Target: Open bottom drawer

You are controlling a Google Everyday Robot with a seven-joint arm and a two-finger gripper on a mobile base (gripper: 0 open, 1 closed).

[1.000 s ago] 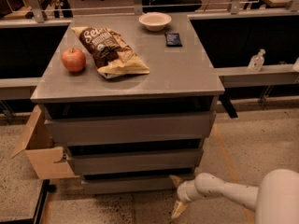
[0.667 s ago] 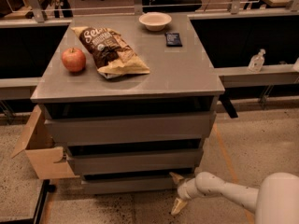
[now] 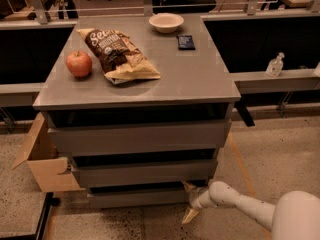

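Observation:
The bottom drawer (image 3: 135, 197) is the lowest and narrowest of three grey handleless fronts under the grey counter. It sits nearly flush, with a thin dark gap above it. The mid-sized drawer front (image 3: 142, 172) and the tallest drawer front (image 3: 140, 136) are stacked above it. My gripper (image 3: 189, 201) is at the right end of the bottom drawer front, on a white arm coming from the lower right. One finger (image 3: 188, 186) points up by the drawer's top right corner, the other finger (image 3: 190, 215) hangs down toward the floor. The jaws are spread apart and empty.
On the counter top (image 3: 200, 79) lie a red apple (image 3: 79, 64), a brown chip bag (image 3: 119, 54), a white bowl (image 3: 166, 22) and a small dark packet (image 3: 186, 42). An open cardboard box (image 3: 42, 159) stands at the cabinet's left. A clear bottle (image 3: 274, 65) sits on a ledge at right.
The gripper has shifted slightly forward, closer to the bottom drawer's right end. The drawers have not moved.

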